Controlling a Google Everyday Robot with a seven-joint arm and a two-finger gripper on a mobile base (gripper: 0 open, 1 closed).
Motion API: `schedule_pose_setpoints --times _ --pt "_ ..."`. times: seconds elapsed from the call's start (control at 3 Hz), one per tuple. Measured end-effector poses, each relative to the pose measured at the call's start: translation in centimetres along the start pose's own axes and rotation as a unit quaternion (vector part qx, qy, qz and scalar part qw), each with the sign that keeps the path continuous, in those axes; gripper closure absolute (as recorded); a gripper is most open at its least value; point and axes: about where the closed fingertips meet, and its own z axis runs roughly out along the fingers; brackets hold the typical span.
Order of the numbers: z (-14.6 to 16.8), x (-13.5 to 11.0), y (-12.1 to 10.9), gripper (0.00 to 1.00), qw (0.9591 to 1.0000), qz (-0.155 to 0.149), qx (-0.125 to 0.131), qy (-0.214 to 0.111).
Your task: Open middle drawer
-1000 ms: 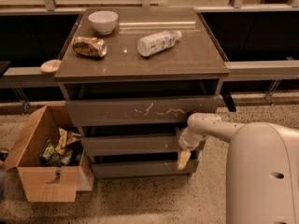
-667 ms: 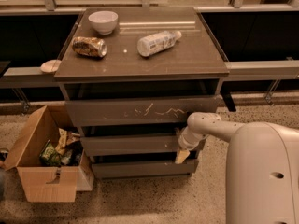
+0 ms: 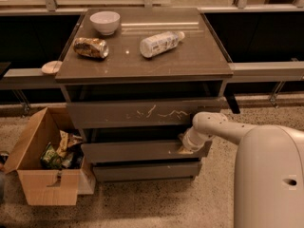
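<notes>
The middle drawer (image 3: 137, 151) is a wide, shallow grey-brown front, second of three in the grey cabinet. It stands out a little further than the bottom drawer (image 3: 142, 171). Above it is the larger top drawer front (image 3: 133, 113) with white scratch marks. My gripper (image 3: 184, 147) comes in from the right on a white arm and sits at the top right edge of the middle drawer front, in the gap under the top drawer. Its fingertips are hidden against the drawer.
On the cabinet top (image 3: 199, 56) lie a white bowl (image 3: 105, 22), a crushed drink can (image 3: 91, 47) and a plastic bottle (image 3: 160, 42) on its side. An open cardboard box (image 3: 42, 175) with packets stands on the floor at the left. My white base (image 3: 268, 179) fills the lower right.
The gripper has stayed at the right end of the middle drawer, with at most a slight shift. The drawer has come out a little.
</notes>
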Motion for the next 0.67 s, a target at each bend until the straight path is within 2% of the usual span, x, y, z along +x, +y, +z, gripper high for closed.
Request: schedule_pose_setpoints --times 0.33,0.67 --pt "-0.37 -0.14 -0.16 0.96 1.0 0.0 0.0 0.0" --pt "-0.38 -0.15 -0.17 0.0 1.0 0.0 0.0 0.0"
